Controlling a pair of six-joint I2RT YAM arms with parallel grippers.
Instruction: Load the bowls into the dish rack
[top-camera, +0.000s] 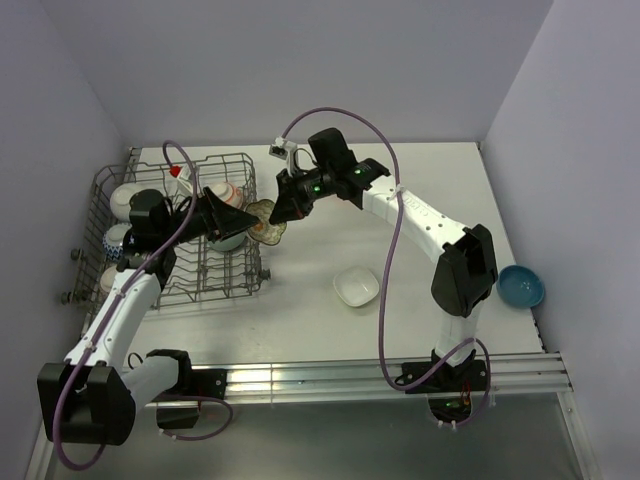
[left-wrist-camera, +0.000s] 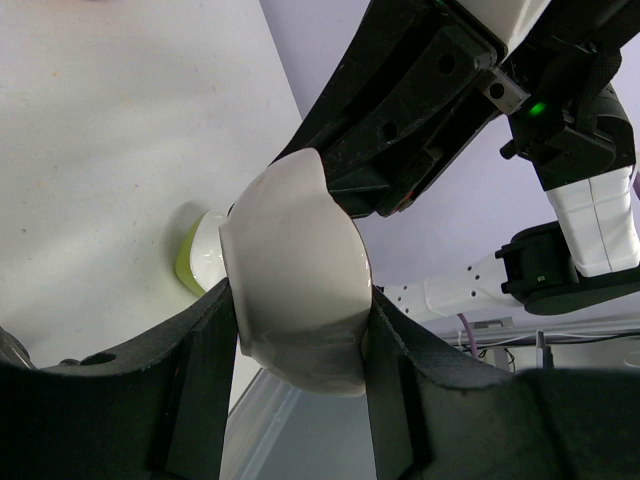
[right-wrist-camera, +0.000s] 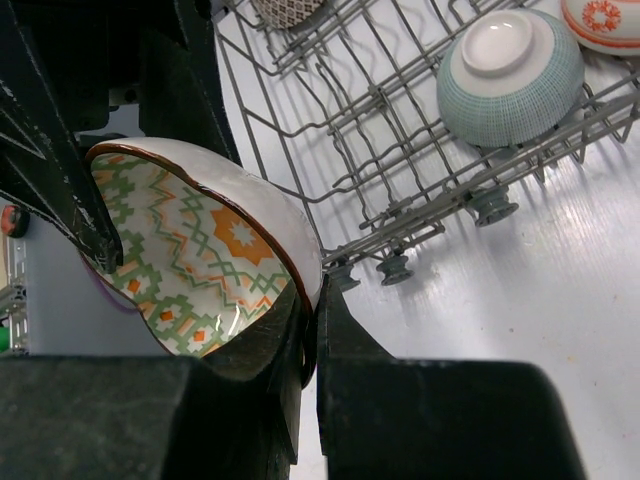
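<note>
The scalloped multicolour bowl (top-camera: 266, 230) hangs in the air just off the right edge of the dish rack (top-camera: 150, 290). My right gripper (top-camera: 277, 214) is shut on its rim; in the right wrist view my gripper (right-wrist-camera: 310, 312) pinches the rim of the bowl (right-wrist-camera: 190, 250), whose green and orange patterned inside faces the camera. My left gripper (top-camera: 240, 218) reaches over the rack and is closing on the same bowl from the other side. In the left wrist view my gripper (left-wrist-camera: 300, 335) has the bowl's white underside (left-wrist-camera: 295, 250) between its still open fingers.
The rack holds several bowls: white (top-camera: 128, 200), blue-patterned (top-camera: 118, 240), red-orange patterned (top-camera: 226, 193), pale green (top-camera: 228, 240). A teal-lined bowl (right-wrist-camera: 510, 88) lies upside down in it. A white square bowl (top-camera: 356, 286) and a blue bowl (top-camera: 521, 286) sit on the table at right.
</note>
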